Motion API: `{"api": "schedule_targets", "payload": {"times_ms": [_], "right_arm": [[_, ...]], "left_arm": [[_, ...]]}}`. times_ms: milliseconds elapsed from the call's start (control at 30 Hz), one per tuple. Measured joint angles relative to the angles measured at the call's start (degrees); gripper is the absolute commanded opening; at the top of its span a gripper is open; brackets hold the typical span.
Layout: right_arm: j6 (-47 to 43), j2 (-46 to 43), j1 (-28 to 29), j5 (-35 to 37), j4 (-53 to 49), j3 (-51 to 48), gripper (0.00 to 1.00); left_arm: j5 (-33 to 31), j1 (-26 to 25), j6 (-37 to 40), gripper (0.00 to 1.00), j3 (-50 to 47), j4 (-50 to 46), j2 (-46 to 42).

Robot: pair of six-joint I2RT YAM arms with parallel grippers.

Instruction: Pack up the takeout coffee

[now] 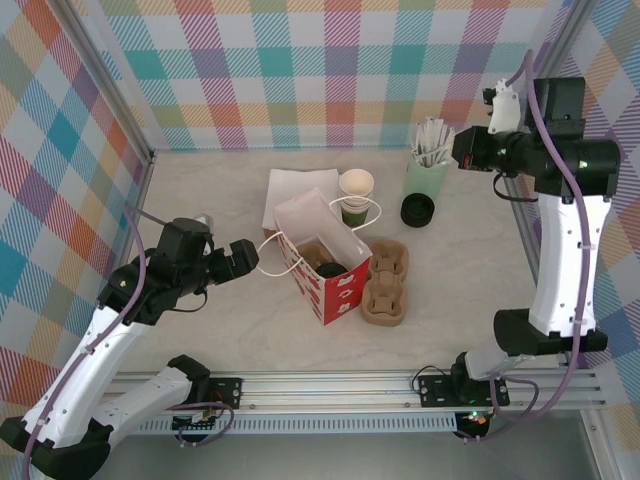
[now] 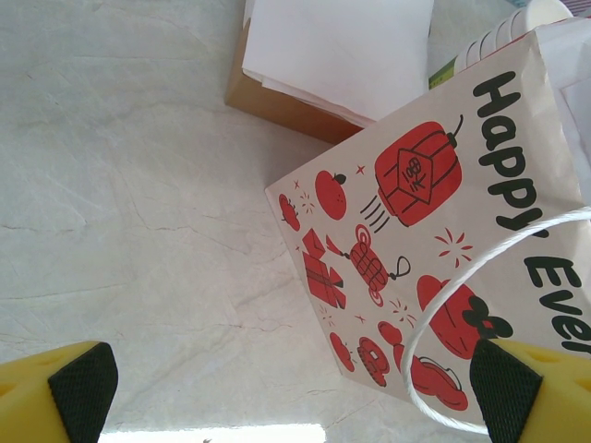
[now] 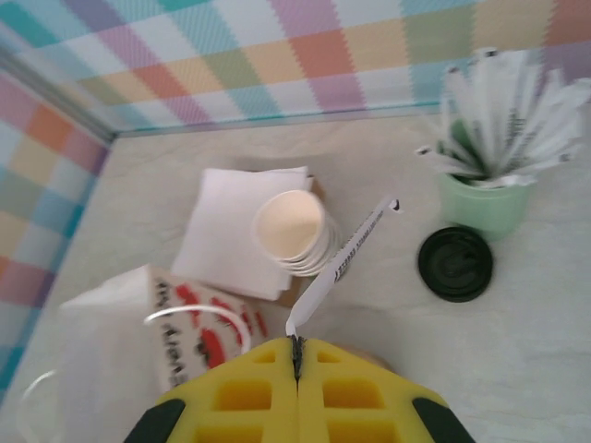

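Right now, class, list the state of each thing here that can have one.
Left pincer: open.
Right pincer: shut on white stick.
Paper bag: upright, mouth open.
Cup stack: upright, top cup empty, unlidded.
Black lid: loose on table.
Cardboard carrier: flat on table, sockets empty.

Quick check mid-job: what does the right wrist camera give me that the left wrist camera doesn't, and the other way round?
Right wrist, not left: the right end effector shut on a white stick, the pale green tumbler of sticks, the black lid. Left wrist, not right: the left end effector, open, beside the cord handle. Both: the printed paper bag, the white napkins, the nested cup stack.
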Motion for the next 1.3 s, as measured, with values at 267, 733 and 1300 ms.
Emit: {"api": "schedule_targets", "payload": {"times_ms": [267, 733, 1300], "right_arm": [[0.59, -5.66, 0.48, -17.29, 1.05, -6.95, 0.01], [3.82, -6.08, 10.14, -29.94, 6.34, -8.28, 0.01], [3.74, 4.00, 24.76, -22.08, 9.07, -10.75, 0.02]], "left_arm": [[0.00, 0.00, -0.02, 1.00, 0.00, -0.02, 0.00], [0.00, 0.00, -0.02, 1.00, 0.00, 0.00, 0.00], [0.00, 0.00, 0.00, 1.00, 0.00, -0.02, 0.00]]}}
